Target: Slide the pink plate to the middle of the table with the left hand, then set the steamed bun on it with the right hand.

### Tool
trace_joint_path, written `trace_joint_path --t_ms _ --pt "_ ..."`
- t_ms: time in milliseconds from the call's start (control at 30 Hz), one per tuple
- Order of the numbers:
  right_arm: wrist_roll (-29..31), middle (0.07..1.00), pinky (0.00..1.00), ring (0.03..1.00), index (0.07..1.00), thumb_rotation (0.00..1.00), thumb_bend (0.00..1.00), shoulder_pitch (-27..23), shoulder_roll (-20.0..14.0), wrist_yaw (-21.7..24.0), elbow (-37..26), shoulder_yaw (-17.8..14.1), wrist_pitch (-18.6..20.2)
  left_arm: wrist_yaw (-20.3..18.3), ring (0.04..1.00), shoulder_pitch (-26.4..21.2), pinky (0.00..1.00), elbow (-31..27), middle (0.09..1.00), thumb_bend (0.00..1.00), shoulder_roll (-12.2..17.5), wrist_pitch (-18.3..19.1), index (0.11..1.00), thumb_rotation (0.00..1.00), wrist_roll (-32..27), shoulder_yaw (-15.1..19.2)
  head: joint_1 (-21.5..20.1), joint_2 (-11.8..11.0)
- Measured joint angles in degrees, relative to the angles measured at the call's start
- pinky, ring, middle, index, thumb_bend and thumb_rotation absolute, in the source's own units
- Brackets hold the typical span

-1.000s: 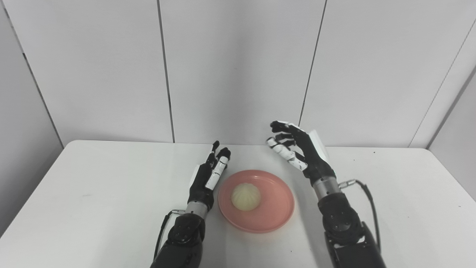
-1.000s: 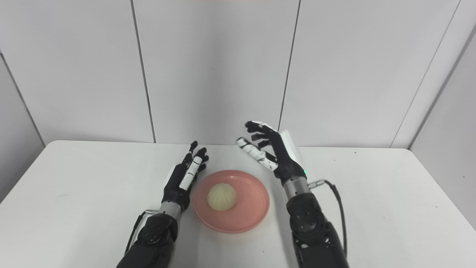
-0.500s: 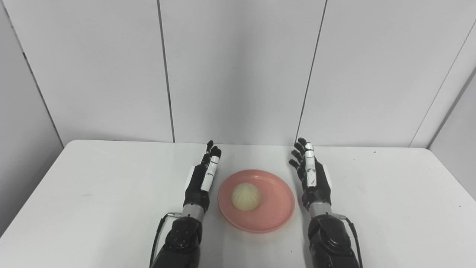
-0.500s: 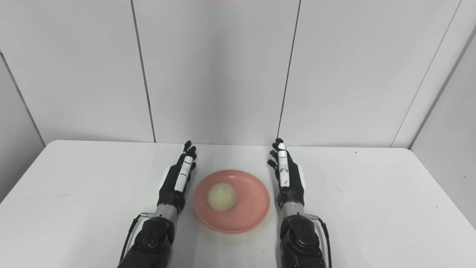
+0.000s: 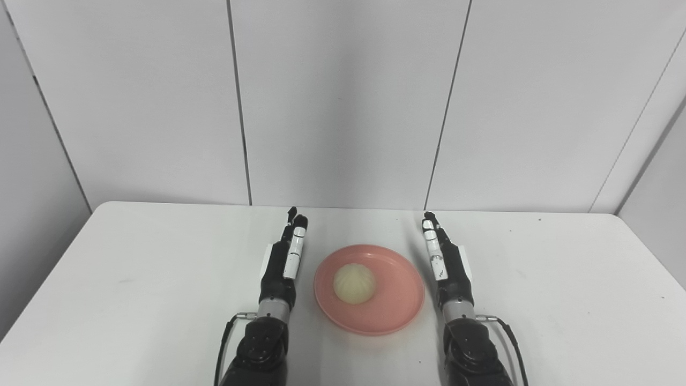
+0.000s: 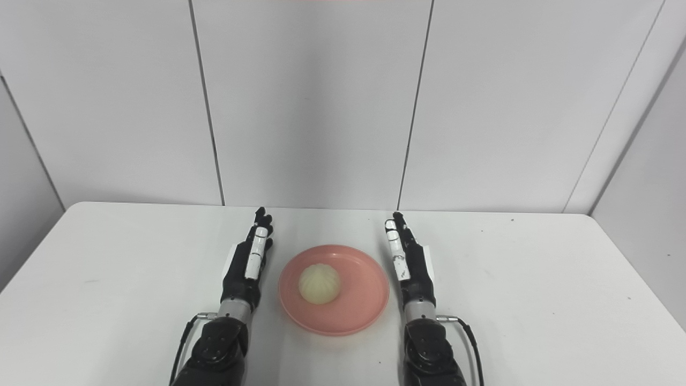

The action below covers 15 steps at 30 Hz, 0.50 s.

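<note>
White tabletop (image 5: 161,279) backed by grey wall panels (image 5: 343,102). Nothing lay between hands and plate. Pink plate (image 5: 399,300) sat mid-tabletop, round, shallow-rimmed; pale pleated steamed bun (image 5: 354,283) rested on it, left of centre. Left hand (image 5: 283,261) and right hand (image 5: 447,262) flanked plate, fingers straight, released, grasping nothing.

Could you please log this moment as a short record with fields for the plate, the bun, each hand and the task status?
plate: pink plate, near the middle of the white table, between the two hands
bun: steamed bun, resting on the plate, left of its centre
left hand: open, fingers straight, beside the plate's left rim, holding nothing
right hand: open, fingers straight, beside the plate's right rim, holding nothing
task status: appears complete
</note>
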Motion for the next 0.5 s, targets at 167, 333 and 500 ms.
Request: trace_joint_path --t_ms 167,333,500 --pt "-0.12 0.945 1.00 0.968 0.907 1.00 0.73 0.04 -0.23 0.00 -0.02 0.40 0.01 0.43 1.000 0.31 1.00 -0.56 1.000 0.71 -1.16 0.08 1.000 0.98 -0.04 0.82 0.18 0.00" --pt "0.47 0.938 0.99 0.953 0.907 1.00 0.72 0.04 -0.25 0.20 -0.01 0.50 0.00 1.03 1.000 0.31 1.00 -1.16 1.000 0.72 -1.74 0.77 1.000 0.99 -0.95 1.87 0.26 -0.09" --pt "2.64 0.920 0.97 0.927 0.911 1.00 0.75 0.05 -0.24 0.86 -0.06 0.31 0.00 2.23 1.000 0.48 1.00 -1.70 1.000 0.68 -2.22 1.21 1.000 0.98 -0.99 2.08 0.09 0.09"
